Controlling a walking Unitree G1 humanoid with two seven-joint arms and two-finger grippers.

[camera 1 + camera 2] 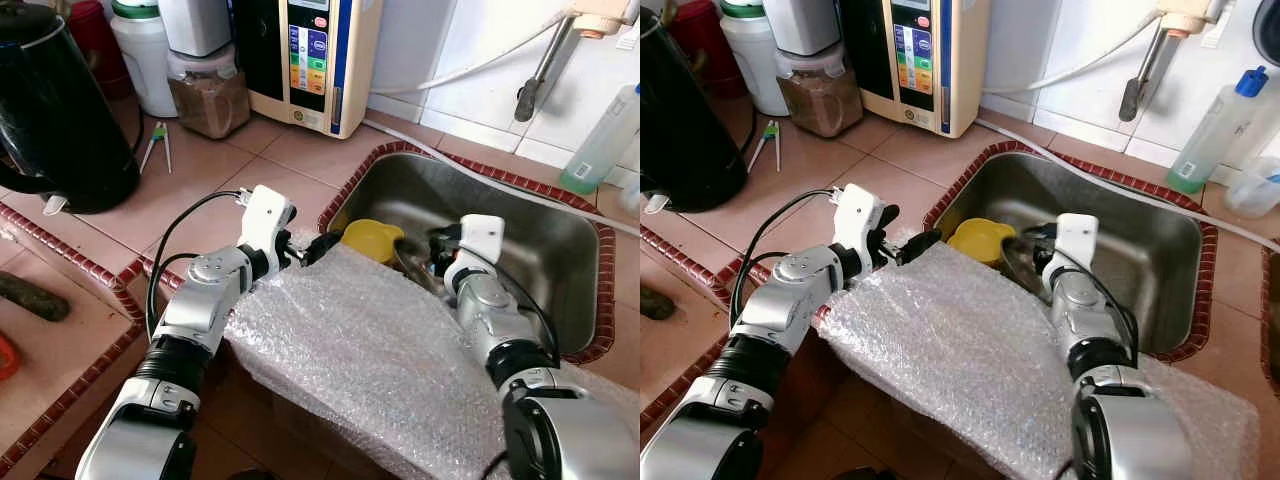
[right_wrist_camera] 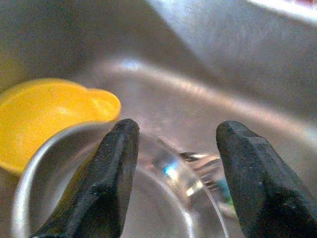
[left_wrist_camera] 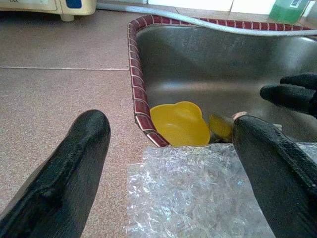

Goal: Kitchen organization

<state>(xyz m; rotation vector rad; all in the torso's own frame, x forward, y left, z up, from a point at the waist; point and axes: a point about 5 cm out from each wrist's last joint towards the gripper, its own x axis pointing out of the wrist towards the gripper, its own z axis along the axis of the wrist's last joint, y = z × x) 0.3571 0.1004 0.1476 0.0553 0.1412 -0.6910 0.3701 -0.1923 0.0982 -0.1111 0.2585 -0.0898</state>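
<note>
A steel sink (image 1: 560, 250) is set into the tiled counter. In it lies a yellow bowl (image 1: 372, 238) by the near left corner. Beside that bowl is a steel bowl. My right gripper (image 2: 176, 134) hangs open just above that steel bowl, with nothing between its fingers. My left gripper (image 1: 315, 245) is open at the sink's left rim, over the edge of a bubble wrap sheet (image 1: 370, 350) and pointing at the yellow bowl (image 3: 181, 124). The bubble wrap covers the counter's front edge and part of the sink.
A black kettle (image 1: 60, 110) stands at the far left. A jar of brown powder (image 1: 208, 95) and a water purifier (image 1: 310, 60) stand at the back. A tap (image 1: 540, 75) and a green soap bottle (image 1: 600, 140) are behind the sink.
</note>
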